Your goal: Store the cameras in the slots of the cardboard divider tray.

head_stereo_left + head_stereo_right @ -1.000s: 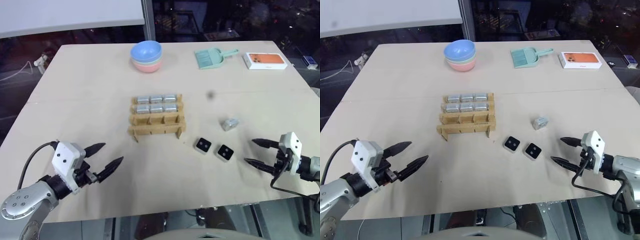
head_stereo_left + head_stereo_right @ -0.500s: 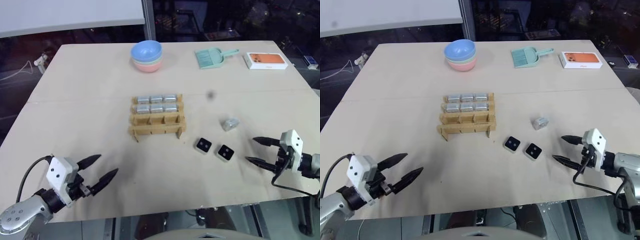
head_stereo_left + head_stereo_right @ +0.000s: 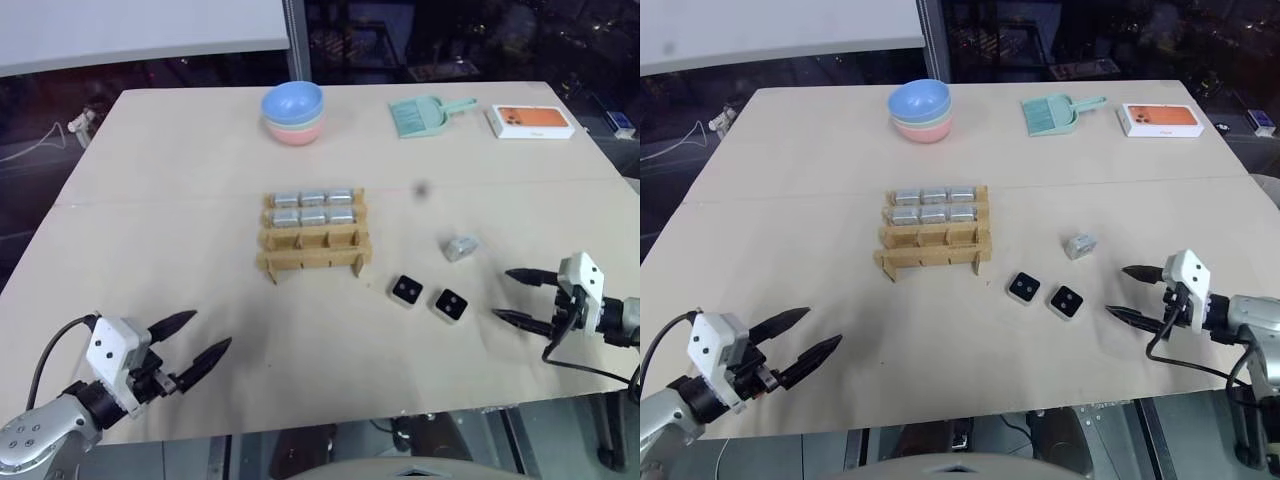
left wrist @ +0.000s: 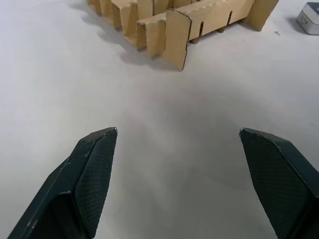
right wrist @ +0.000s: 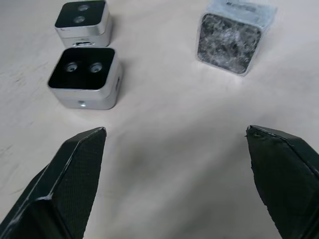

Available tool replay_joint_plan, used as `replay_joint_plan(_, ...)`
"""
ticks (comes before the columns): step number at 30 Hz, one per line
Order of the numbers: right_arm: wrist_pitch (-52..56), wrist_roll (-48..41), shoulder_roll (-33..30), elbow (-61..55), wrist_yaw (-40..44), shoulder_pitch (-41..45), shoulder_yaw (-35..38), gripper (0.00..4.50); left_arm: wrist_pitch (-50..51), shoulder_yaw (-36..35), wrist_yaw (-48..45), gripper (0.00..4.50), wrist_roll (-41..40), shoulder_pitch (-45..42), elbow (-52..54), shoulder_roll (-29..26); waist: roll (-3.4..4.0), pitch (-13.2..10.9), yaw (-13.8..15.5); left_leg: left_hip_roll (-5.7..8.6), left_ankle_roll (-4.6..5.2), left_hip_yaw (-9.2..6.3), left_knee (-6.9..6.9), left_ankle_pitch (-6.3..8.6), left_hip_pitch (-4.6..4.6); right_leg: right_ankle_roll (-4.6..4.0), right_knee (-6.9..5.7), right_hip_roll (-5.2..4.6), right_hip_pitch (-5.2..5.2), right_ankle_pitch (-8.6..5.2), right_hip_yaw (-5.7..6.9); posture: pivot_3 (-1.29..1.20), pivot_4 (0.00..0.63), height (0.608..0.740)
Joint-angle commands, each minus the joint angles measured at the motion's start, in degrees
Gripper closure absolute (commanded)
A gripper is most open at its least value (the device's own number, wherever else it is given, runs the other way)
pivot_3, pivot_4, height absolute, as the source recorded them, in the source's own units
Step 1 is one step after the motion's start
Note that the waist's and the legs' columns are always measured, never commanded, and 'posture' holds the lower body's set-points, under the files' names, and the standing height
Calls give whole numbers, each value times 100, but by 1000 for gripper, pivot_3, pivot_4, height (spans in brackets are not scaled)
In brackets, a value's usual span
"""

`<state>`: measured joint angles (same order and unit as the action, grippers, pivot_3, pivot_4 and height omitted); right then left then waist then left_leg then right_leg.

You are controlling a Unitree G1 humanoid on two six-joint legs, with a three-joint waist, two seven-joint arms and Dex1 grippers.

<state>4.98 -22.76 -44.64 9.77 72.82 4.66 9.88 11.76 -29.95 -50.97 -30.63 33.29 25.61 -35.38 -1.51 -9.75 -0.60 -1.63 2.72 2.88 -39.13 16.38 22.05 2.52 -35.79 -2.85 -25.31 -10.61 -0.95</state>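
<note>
Both grippers (image 3: 190, 340) (image 3: 520, 297) low, spread wide

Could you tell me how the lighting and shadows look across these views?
Eye views: evenly lit table, dark surroundings, a small dark smudge beyond the wrapped cube. Left wrist view: the cardboard divider tray casts a soft shadow. Right wrist view: the cameras are sharp, faint shadow between the right claw fingers.

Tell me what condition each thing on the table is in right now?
Cardboard divider tray: upright, two far rows filled, one near row empty.
Six cameras in the tray: slotted in.
Two loose cameras: lying on the table, black face up, side by side.
Wrapped grey lump: loose on the table.
Bowls: stacked.
Left gripper: open, empty.
Right gripper: open, empty, pointing toward the loose cameras.
</note>
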Motion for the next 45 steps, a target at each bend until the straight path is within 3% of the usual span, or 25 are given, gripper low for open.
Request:
replay_joint_plan(1, 265, -194, -54, -361, 107, 73, -54, 30, 115, -310, -83, 418, -341, 7, 527, -182, 0, 0, 4, 0, 0, 0, 0, 0, 1, 0, 0, 0, 0, 0, 0, 0, 150, 740)
replay_joint_plan(9, 981, -555, 331, -1462, -229, -443, -334, 30, 880, -1179, -902, 418, -1826, 206, 1299, -923, 3, -3, 3, -6, 0, -5, 0, 0, 4, 0, -1, 1, -1, 0, 5, 0, 150, 740)
replay_joint_plan(15, 1053, -354, 705, -2027, -903, -824, -533, 30, 1156, -1379, -1253, 418, -2361, -56, 1482, -1349, 11, -7, 0, -4, -1, 0, -1, 0, 0, 0, -4, 2, 0, 0, 2, 0, 150, 740)
replay_joint_plan(20, 915, -59, 1156, -2306, -1651, -964, -687, 30, 1259, -1212, -1362, 418, -2437, -374, 1414, -1470, 12, -8, -2, -4, -2, -1, -1, 0, 0, 0, -5, 6, -1, 0, 3, 0, 150, 740)
replay_joint_plan(26, 783, 57, 1277, -2423, -1893, -1135, -753, 30, 1339, -1032, -1507, 418, -2302, -672, 1228, -1590, 11, -8, -3, 3, -2, 4, -2, -1, 0, 0, -4, 5, 0, 0, -2, 0, 150, 740)
replay_joint_plan(32, 679, 83, 1240, -2444, -1947, -1176, -735, 2547, 1427, -905, -1543, 418, -2243, -870, 1147, -1618, 12, -9, -3, 4, -2, 3, -3, -1, -2, 0, -5, 6, 0, 0, -1, 0, 150, 740)
replay_joint_plan(38, 401, 192, 1160, -2397, -1941, -933, -659, 2532, 1885, -725, -1000, 418, -2367, -1037, 1213, -1602, 12, -9, -3, 4, -2, 2, -3, -1, -1, 0, -5, 6, 0, 0, -2, 0, 150, 740)
replay_joint_plan(42, -771, 845, 935, -2103, -1639, 17, -952, 2532, 2712, -100, 358, 418, -2359, -1512, 1253, -1550, 23, -16, -31, 6, -1, 8, -6, -1, -12, 1, -9, 6, 7, 1, -11, 0, 150, 740)
replay_joint_plan(45, -1293, 1107, 1110, -1764, -1582, 805, -1288, 2532, 3162, 468, 1184, 418, -2605, -2161, 1229, -1297, 20, -15, -20, 12, -1, -4, -6, -1, -17, 1, -12, 13, 13, 1, -3, 0, 150, 740)
